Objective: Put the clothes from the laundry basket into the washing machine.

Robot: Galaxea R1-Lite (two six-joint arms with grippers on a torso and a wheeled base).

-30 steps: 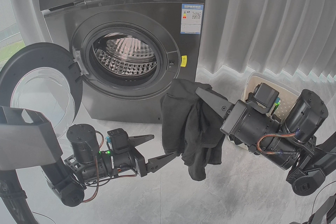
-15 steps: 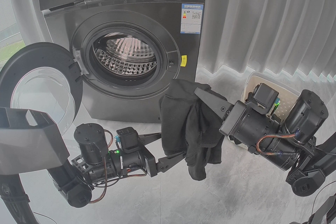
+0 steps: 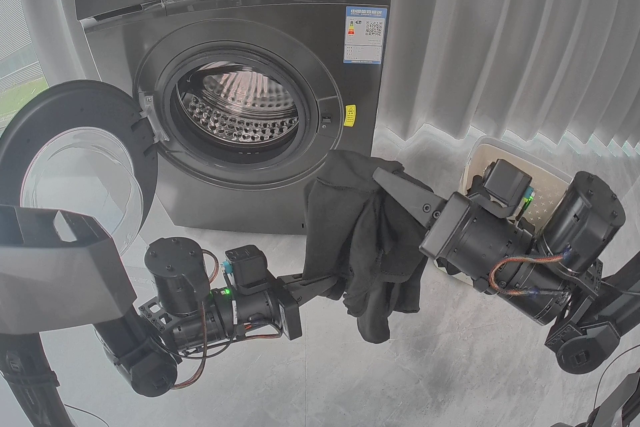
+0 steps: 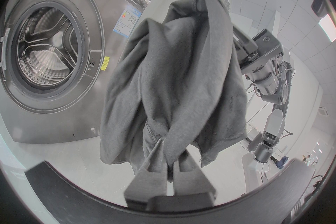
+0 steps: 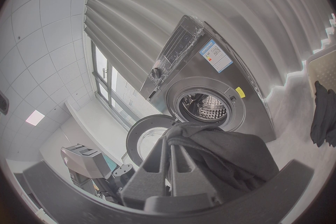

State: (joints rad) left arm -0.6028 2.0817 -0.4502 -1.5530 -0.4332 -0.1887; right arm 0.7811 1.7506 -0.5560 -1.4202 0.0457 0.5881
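Observation:
A black garment (image 3: pixel 353 235) hangs in the air in front of the washing machine (image 3: pixel 267 15), low and to the right of its open drum (image 3: pixel 237 105). My right gripper (image 3: pixel 383 176) is shut on the garment's top edge, seen close up in the right wrist view (image 5: pixel 169 156). Below and to the left, my left gripper (image 3: pixel 330 283) is shut on the garment's lower fold (image 4: pixel 175 77), with the fingers (image 4: pixel 154 168) pinching cloth. The white laundry basket (image 3: pixel 497 147) stands on the floor behind my right arm, with dark cloth (image 5: pixel 323 116) in it.
The machine's round door (image 3: pixel 73 155) is swung wide open to the left, just above my left arm. White curtains (image 3: pixel 520 21) hang behind the basket. Grey floor (image 3: pixel 400 375) lies open in front of the machine.
My left gripper moved right to the hanging garment and shut on its lower part; it was open before. The right gripper and the top of the garment stayed put.

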